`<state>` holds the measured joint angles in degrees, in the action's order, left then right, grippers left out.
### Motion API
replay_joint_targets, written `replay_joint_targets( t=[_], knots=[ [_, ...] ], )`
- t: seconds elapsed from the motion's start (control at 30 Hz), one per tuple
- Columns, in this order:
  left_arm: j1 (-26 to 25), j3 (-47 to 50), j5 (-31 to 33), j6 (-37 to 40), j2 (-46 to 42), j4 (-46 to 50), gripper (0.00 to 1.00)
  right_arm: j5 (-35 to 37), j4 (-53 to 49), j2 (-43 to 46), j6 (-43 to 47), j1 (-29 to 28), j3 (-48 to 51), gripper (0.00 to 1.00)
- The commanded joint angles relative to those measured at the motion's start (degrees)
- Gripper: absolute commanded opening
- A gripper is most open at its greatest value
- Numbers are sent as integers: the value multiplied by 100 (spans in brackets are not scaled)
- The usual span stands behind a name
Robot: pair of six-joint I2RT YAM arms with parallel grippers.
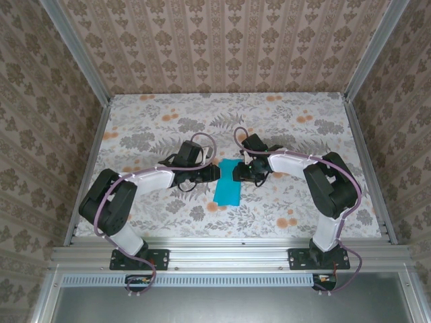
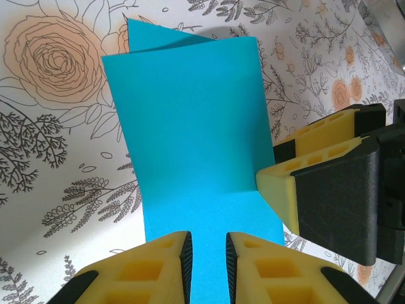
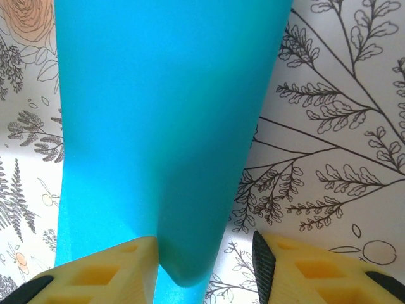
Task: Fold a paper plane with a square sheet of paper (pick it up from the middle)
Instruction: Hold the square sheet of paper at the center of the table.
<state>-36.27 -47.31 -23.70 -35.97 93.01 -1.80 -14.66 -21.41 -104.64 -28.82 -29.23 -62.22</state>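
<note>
1. The thin teal-blue square sheet of paper (image 1: pixel 227 183) lies mid-table, right between the two claws. It's folded over loosely: the top flap bulges, and one back corner peeks out past the front layer, so the edges aren't quite matched.
2. The left gripper (image 2: pixel 207 244) has its yellow pads just slightly parted over the sheet, with paper showing through the gap. Doesn't look like a pinch to me.
3. The right gripper (image 3: pixel 204 244) is about half open. The rounded fold sits between its fingers, against one pad and clear of the other. In the left wrist view, one of its pads touches the paper's side edge.
4. My guess is they're on the centre fold. I'd square up that stray corner first and hold one end down. Then press along the fold from the middle outward so it goes crisp, not puffy.
5. The surface is a white floral tablecloth (image 1: pixel 303 128) with grey leaves and orange blooms. Thin paper could slide on it, I reckon.
6. Beige damask wallpaper (image 1: pixel 222 47) covers the walls, and an aluminium rail (image 1: pixel 229 256) runs along the near edge.
</note>
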Motion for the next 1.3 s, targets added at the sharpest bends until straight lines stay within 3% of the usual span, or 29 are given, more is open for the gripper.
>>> replay_joint_targets(
  t=[0.0, 1.27],
  knots=[
    [58, -114, 68, 152, -143, 167, 24, 219, -92, -39, -61, 5, 86, 46],
    [109, -118, -7, 161, -125, 197, 25, 488, 90, -109, -781, 13, 139, 51]
  ],
)
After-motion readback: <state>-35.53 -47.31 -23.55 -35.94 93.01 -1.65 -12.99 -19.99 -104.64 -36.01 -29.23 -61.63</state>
